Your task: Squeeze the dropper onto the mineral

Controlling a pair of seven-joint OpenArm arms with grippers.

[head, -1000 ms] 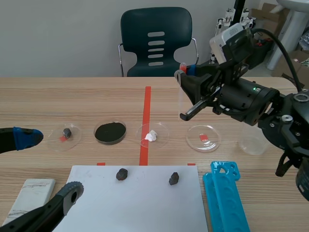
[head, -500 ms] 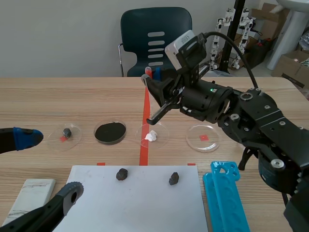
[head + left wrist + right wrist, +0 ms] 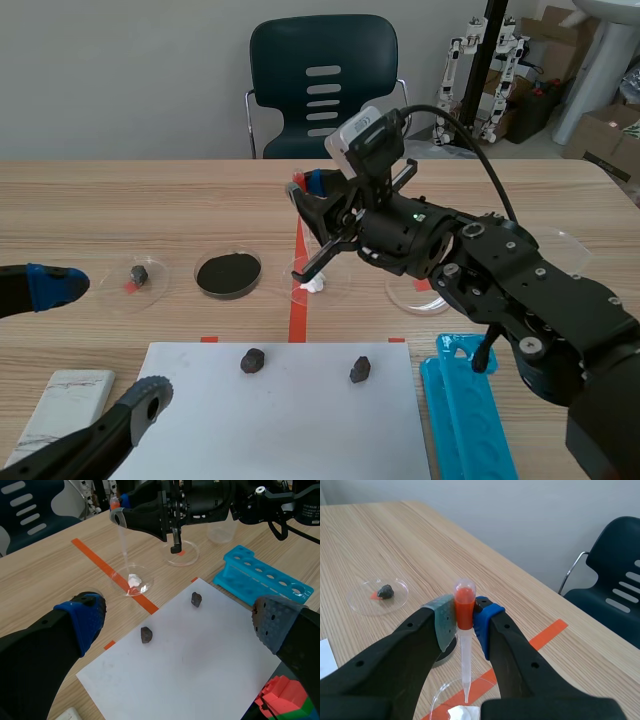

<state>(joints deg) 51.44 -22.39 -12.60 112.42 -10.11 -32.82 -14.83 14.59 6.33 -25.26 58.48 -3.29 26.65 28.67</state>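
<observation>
One end effector [image 3: 465,617], the right, is clamping the dropper [image 3: 465,650] above the white mineral [image 3: 462,713]; any sideways tilt risks drops missing it.

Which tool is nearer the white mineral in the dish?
Right. The right tool holds the dropper directly above the white mineral; the left tool is open, well back toward the robot's left.

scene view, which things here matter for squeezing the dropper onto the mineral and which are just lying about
In the job: clear plastic dropper with orange-red bulb, held in the right gripper; white mineral lump in its clear round dish.
Lying about: two dark rocks on white paper sheet; round dish of black powder; blue plastic tube rack.
</observation>
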